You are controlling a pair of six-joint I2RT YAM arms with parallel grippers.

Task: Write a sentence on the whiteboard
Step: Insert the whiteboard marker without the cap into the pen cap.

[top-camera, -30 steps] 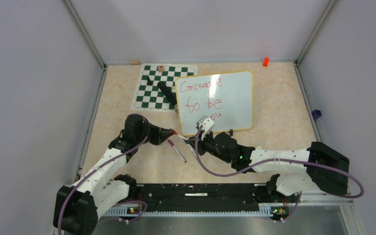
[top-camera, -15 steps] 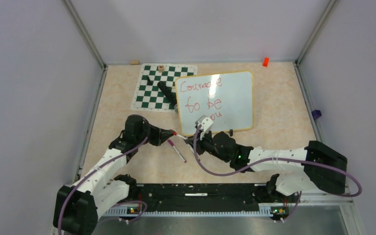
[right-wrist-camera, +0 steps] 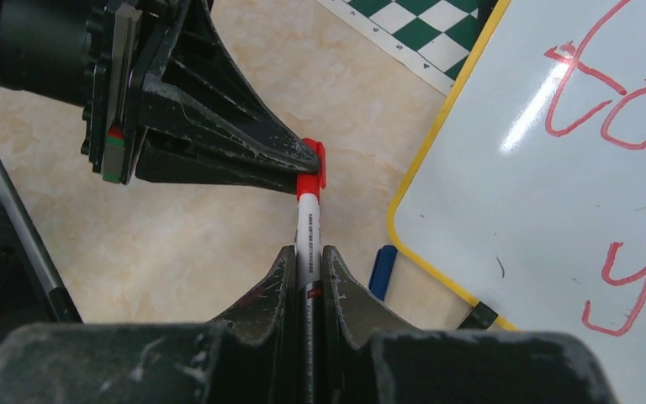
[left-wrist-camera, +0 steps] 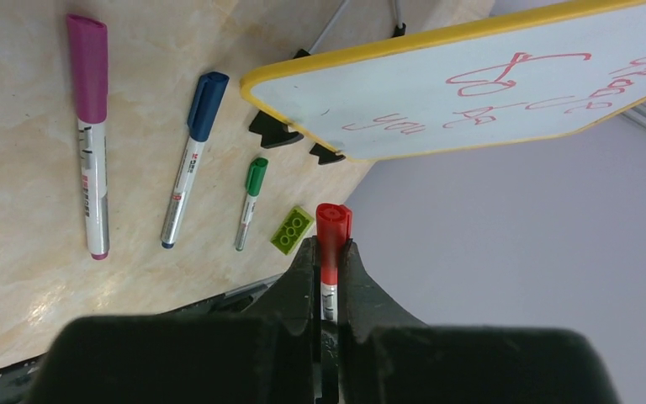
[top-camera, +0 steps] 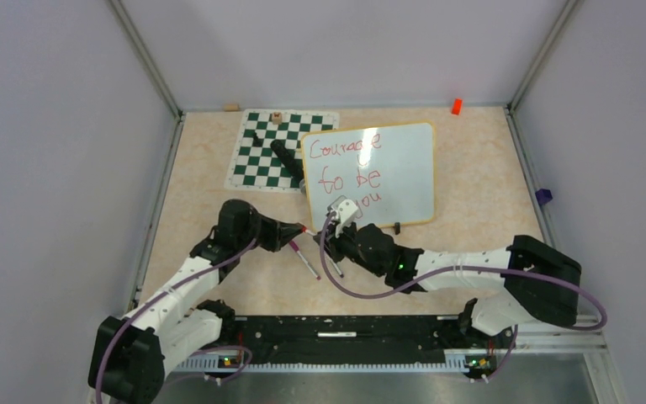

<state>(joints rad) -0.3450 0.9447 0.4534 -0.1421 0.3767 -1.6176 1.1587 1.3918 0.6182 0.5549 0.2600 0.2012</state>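
Note:
The whiteboard lies at the back centre with a yellow rim and the red sentence "Courage to be you" on it. It also shows in the left wrist view and the right wrist view. My left gripper is shut on the red cap of a red marker. My right gripper is shut on that marker's white barrel. The two grippers meet tip to tip just in front of the board's near left corner.
A purple marker, a blue marker, a green marker and a green brick lie on the table near the grippers. A green-and-white chessboard mat with a black object lies left of the board.
My right gripper has moved left with the marker barrel, closing up to my left gripper and the cap. The left gripper has barely shifted.

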